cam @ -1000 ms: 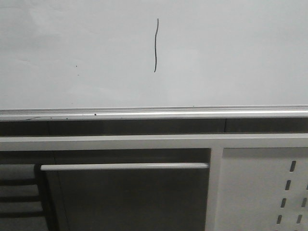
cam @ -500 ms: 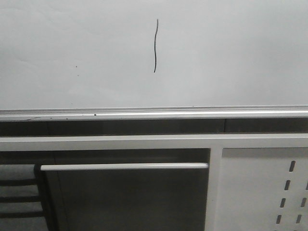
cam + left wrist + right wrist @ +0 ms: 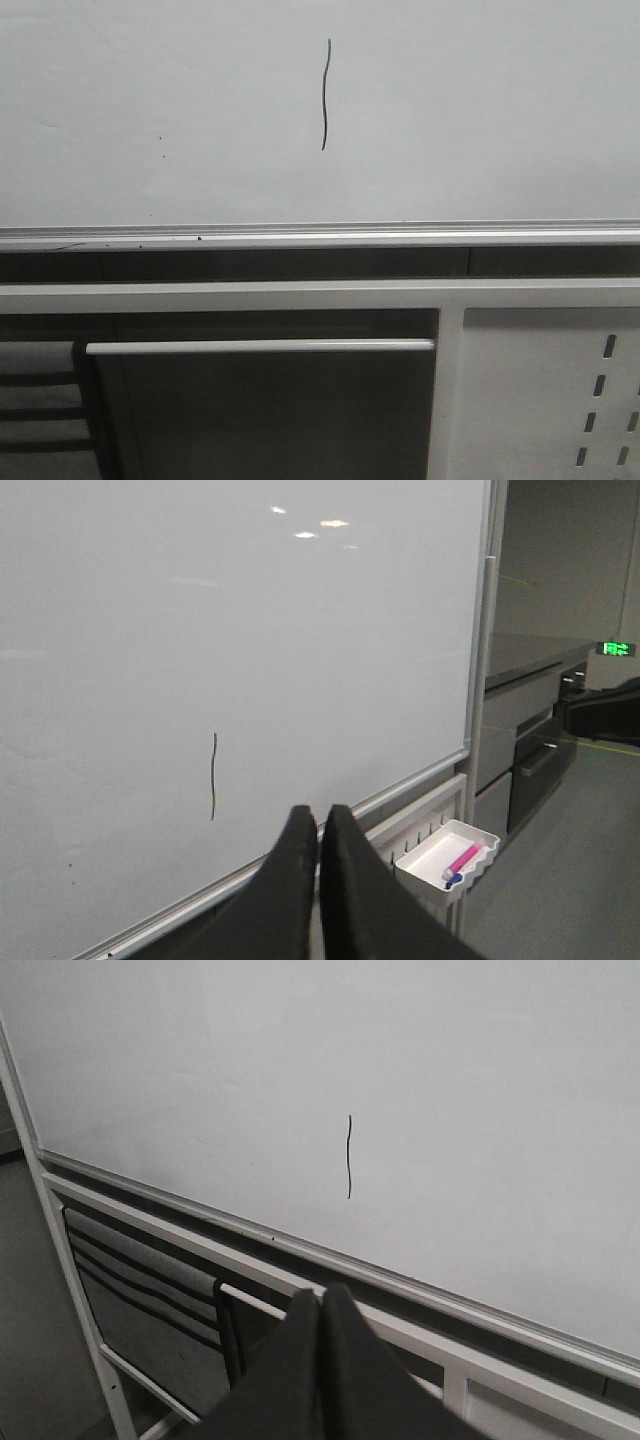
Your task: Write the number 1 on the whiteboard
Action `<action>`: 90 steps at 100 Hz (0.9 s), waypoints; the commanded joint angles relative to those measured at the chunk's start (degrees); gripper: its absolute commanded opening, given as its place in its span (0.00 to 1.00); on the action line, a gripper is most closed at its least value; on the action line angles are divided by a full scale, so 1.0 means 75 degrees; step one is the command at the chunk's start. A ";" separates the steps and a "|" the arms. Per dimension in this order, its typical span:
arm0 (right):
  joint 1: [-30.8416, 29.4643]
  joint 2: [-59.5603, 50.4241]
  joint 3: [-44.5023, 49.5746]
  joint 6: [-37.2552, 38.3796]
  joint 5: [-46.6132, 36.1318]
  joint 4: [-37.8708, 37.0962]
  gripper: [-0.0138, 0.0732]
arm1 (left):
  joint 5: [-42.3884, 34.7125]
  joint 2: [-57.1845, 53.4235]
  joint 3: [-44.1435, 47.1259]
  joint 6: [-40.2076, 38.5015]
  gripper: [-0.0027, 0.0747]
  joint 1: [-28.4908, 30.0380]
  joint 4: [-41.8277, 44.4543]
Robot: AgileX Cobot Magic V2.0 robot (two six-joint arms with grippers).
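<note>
The whiteboard (image 3: 480, 120) fills the upper front view, pale grey-white with a silver rail along its lower edge. The number 1 (image 3: 325, 95), a thin dark wavy vertical stroke, stands near the board's upper middle. It also shows in the left wrist view (image 3: 213, 777) and the right wrist view (image 3: 349, 1157). My left gripper (image 3: 320, 813) is shut and empty, held well back from the board. My right gripper (image 3: 321, 1294) is shut and empty, also back from the board. Neither gripper shows in the front view.
A light grey metal panel with slanted slots (image 3: 540, 400) sits under the board at the right. A white tray (image 3: 447, 854) with a pink marker (image 3: 460, 862) hangs off the stand. Grey cabinets (image 3: 530, 730) stand beyond the board's edge. Dark slats (image 3: 140, 1270) hang on the frame.
The front view has shifted by a few pixels; the stroke and board look the same. No gripper enters that view.
</note>
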 commanded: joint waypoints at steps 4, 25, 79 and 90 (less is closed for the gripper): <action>-0.0051 0.0045 -0.0190 -0.0003 -0.0442 0.0179 0.10 | -0.0381 0.0065 -0.0186 -0.0013 0.01 0.0011 -0.0130; -0.0051 0.0045 -0.0190 -0.0003 -0.0184 0.0218 0.10 | -0.0365 0.0065 -0.0186 -0.0013 0.01 0.0011 -0.0142; -0.0051 0.0045 -0.0190 -0.0003 -0.0184 0.0218 0.10 | -0.0365 0.0065 -0.0186 -0.0013 0.01 0.0011 -0.0142; -0.0051 0.0045 -0.0190 -0.0003 -0.0184 0.0218 0.10 | -0.0365 0.0065 -0.0179 -0.0013 0.01 0.0011 -0.0149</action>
